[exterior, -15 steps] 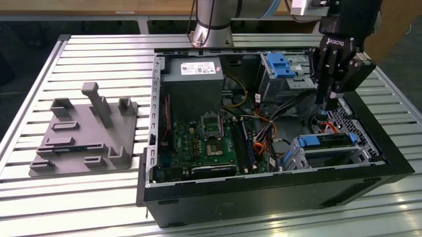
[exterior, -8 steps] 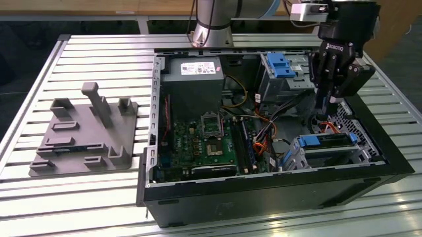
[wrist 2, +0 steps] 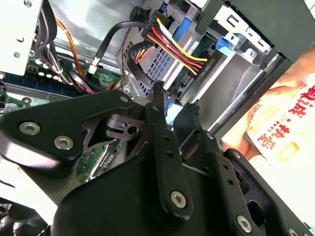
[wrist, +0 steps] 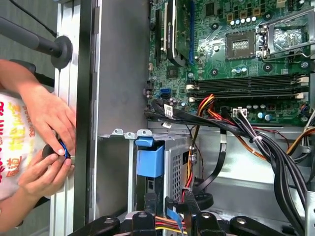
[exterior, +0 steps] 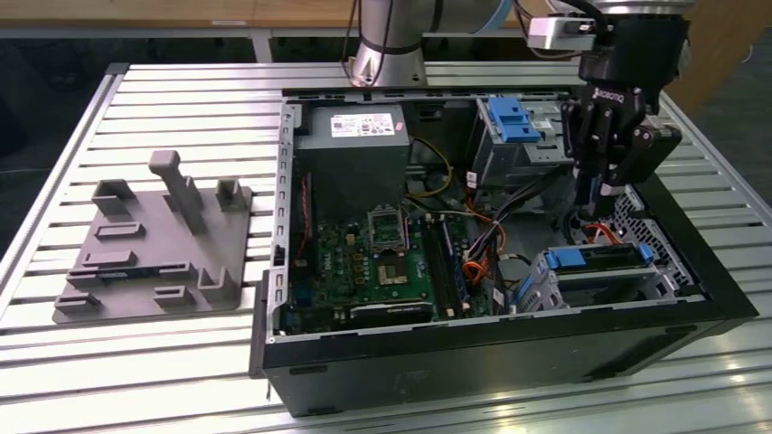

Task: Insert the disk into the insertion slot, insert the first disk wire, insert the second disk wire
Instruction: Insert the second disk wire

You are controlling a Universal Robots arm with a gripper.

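Robotics lab: opened computer case on slatted metal bench.

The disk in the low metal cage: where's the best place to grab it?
Probably by the two ends of its blue carrier, coming straight down from above. The disk stands on edge in the insertion slot, whose metal walls cover its sides, while the open case leaves its top free. Mind the orange wire close by.

Black hand, silver screws; grey arm column; white camera at wrist.

Gripper seemingly close to coloured wires
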